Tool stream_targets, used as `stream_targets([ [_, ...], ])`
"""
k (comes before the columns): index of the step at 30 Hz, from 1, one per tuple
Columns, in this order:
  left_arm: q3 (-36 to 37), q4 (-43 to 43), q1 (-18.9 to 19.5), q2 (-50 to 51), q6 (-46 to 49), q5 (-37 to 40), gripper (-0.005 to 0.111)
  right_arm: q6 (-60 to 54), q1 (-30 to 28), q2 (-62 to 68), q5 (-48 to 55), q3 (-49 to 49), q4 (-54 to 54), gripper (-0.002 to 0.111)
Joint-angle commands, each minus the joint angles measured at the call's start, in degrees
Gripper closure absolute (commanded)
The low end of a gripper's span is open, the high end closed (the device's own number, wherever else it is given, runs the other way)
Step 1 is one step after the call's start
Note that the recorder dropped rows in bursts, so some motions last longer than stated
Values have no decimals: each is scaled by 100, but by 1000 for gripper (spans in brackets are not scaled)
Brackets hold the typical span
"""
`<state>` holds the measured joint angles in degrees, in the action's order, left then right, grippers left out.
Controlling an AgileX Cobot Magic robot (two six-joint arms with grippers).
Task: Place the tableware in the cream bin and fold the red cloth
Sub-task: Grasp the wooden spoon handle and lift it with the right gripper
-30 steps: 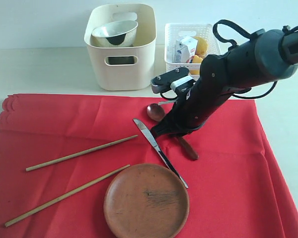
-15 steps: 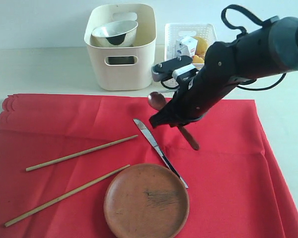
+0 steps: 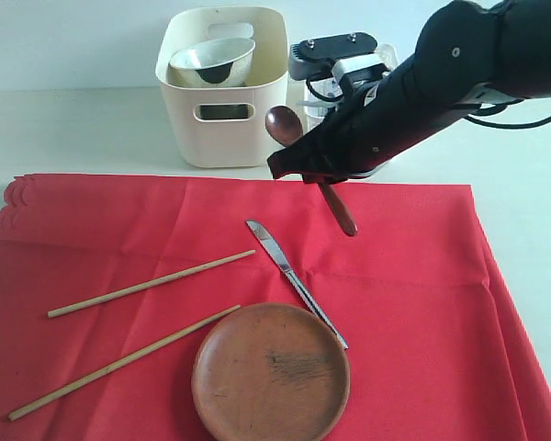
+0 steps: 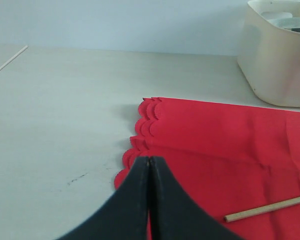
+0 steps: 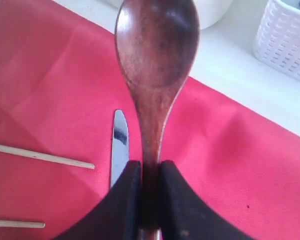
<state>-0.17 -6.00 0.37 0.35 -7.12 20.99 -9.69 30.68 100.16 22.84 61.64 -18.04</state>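
Observation:
My right gripper (image 3: 305, 168) (image 5: 150, 165) is shut on the dark wooden spoon (image 3: 283, 124) (image 5: 157, 65), held in the air over the far edge of the red cloth (image 3: 413, 303), close to the cream bin (image 3: 225, 87). The bin holds the pale bowl (image 3: 211, 60). On the cloth lie the metal knife (image 3: 294, 280) (image 5: 119, 145), the brown plate (image 3: 271, 372) and two chopsticks (image 3: 151, 283) (image 3: 119, 363). My left gripper (image 4: 150, 161) is shut and empty, above the cloth's scalloped edge (image 4: 142, 127). It does not show in the exterior view. The steel cup is out of sight.
A white lattice basket (image 3: 321, 64) (image 5: 285, 40) stands right of the bin, mostly behind my right arm. Pale tabletop (image 3: 73, 129) surrounds the cloth. A thin stick (image 4: 9, 61) lies far off in the left wrist view.
My right gripper has lifted the spoon off the cloth and carried it up and back toward the cream bin. The other tableware has not moved.

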Motion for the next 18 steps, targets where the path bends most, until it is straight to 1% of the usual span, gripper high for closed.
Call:
stream_targets([
  [1, 17, 7, -40, -35, 1, -39, 107, -17, -3, -91, -18, 0, -132, 108],
  [13, 17, 7, -40, -35, 1, -39, 107, -17, -3, -91, -28, 0, -145, 108],
  [18, 17, 7, -40, -35, 1, -39, 107, -17, -3, -91, -189, 0, -208, 108],
])
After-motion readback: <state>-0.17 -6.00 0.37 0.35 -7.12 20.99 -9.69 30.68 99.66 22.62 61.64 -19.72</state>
